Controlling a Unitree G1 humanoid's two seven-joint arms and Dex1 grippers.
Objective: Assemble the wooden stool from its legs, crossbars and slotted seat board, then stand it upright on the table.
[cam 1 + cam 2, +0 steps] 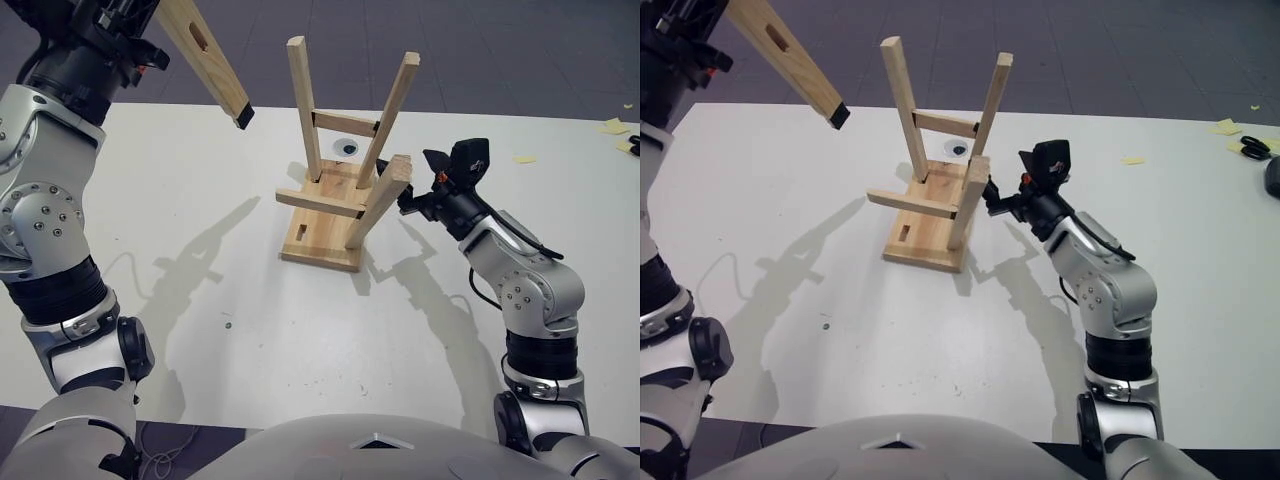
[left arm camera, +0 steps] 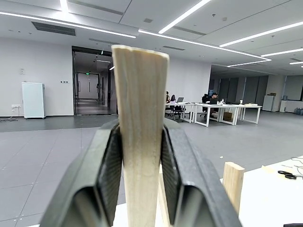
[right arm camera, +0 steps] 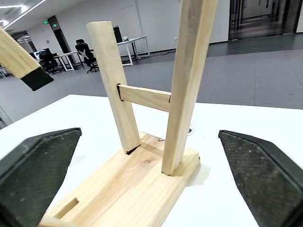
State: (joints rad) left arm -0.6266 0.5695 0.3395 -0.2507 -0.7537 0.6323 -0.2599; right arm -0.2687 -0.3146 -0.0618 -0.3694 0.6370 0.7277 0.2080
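The slotted seat board [image 1: 318, 238] lies upside down on the white table [image 1: 200, 300]. Two far legs [image 1: 304, 105] [image 1: 392, 110] stand up from it, joined by a crossbar [image 1: 345, 124]. A third, nearer leg [image 1: 378, 205] leans in its slot, and a low crossbar [image 1: 315, 203] sticks out from it to the left. One slot [image 1: 302, 232] at the near left is empty. My left gripper [image 2: 142, 142] is shut on a fourth leg [image 1: 210, 55] with a black tip, held high above the table's far left. My right gripper [image 1: 995, 203] is open just right of the nearer leg.
A round black-and-white mark [image 1: 347, 148] sits on the table behind the seat board. Yellow paper scraps [image 1: 615, 127] and scissors [image 1: 1255, 147] lie at the far right edge. A broad stretch of bare table lies in front of the stool.
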